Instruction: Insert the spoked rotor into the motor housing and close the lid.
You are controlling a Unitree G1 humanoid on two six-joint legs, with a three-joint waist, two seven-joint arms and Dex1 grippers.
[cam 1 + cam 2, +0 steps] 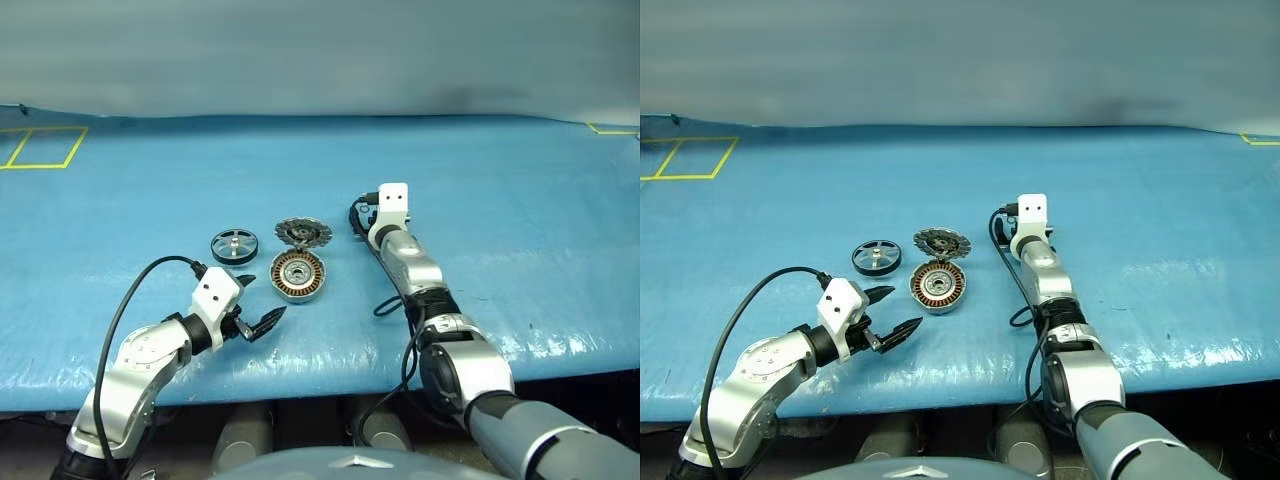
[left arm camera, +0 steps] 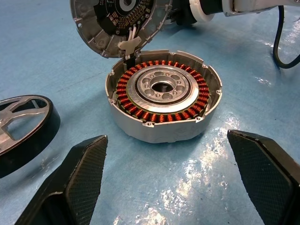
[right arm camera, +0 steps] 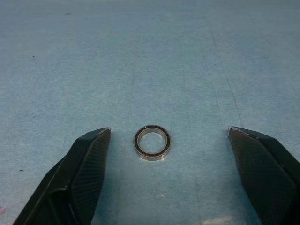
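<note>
Silver arms (image 1: 140,365), white wrist blocks (image 1: 392,203), black cables, black textured jaws.

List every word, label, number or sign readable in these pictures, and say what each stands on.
No readable text anywhere.
Lid: its dark inner board carries tiny pale marks, too small to read.
Motor housing, spoked rotor, small ring: no lettering visible.
Blue table cover: yellow taped outlines, lines only, no characters.

The blue table (image 1: 520,240) is overlooked from the head pair, facing twelve o'clock and downward; close surface views are given by both wrist cameras.
</note>
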